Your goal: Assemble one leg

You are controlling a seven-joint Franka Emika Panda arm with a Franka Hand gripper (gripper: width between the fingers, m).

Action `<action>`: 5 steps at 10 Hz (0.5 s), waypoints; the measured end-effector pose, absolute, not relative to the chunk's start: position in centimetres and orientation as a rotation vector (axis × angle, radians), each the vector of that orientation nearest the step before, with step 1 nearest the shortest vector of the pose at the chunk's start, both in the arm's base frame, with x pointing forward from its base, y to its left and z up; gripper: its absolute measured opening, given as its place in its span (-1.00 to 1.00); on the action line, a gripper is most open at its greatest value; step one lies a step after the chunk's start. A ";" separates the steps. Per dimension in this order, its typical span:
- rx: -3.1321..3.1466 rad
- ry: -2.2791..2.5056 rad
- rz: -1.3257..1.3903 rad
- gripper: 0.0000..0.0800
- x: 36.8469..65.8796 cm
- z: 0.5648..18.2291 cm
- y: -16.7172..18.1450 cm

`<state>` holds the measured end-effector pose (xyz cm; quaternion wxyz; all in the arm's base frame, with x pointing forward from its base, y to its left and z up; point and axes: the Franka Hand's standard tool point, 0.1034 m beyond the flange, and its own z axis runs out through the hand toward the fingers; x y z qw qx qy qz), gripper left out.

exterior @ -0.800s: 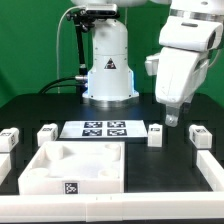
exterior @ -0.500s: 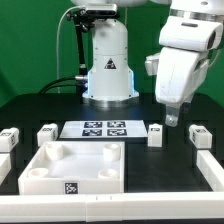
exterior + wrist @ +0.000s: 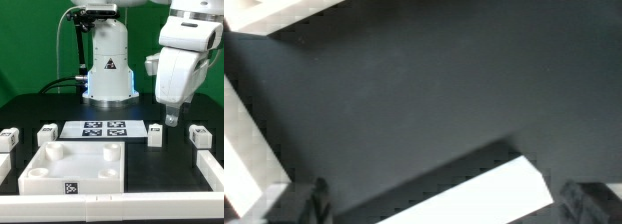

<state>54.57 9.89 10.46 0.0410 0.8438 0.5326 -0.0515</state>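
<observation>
Hanging above the black table [image 3: 30, 110], the gripper [image 3: 172, 119] sits at about 2 o'clock from the marker board [image 3: 100, 129] on the exterior view's clock face, clear of the tabletop and touching nothing. Wrist view: both fingers [image 3: 303, 200] stand well apart, with a white block on the table between them, so the gripper [image 3: 446, 205] is spread and carries nothing. Four small white legs lie flat in a loose row across the table. Near leg [image 3: 155, 134]: just beside the marker board at its 3 o'clock, and roughly 7 o'clock from the fingertips, lower and apart from them. Right-hand leg [image 3: 199, 135]: further out at 3 o'clock, about 5 o'clock from the fingertips, also apart. Left-hand leg [image 3: 47, 132]: at 9 o'clock from the marker board. Outer leg [image 3: 9, 138]: further along at 9 o'clock, near the frame edge. Tray-like white piece [image 3: 75, 165] with recessed corners lies flat at 7 o'clock from the marker board, close to it, a small tag on its front wall. Robot base [image 3: 108, 65] stands at 12 o'clock from the marker board, well behind it. In the wrist view a white block [image 3: 553, 185] shows close to one fingertip; cannot tell which part it is or whether it touches the finger.
</observation>
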 end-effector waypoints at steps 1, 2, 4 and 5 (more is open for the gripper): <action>2.562 1.671 -0.156 0.63 54.6 10.6 9.6; 2.532 1.720 -0.143 0.63 54.8 11.1 8.4; 2.476 1.843 -0.069 0.63 53.5 10.7 5.5; 2.417 1.940 -0.035 0.63 52.9 10.2 3.4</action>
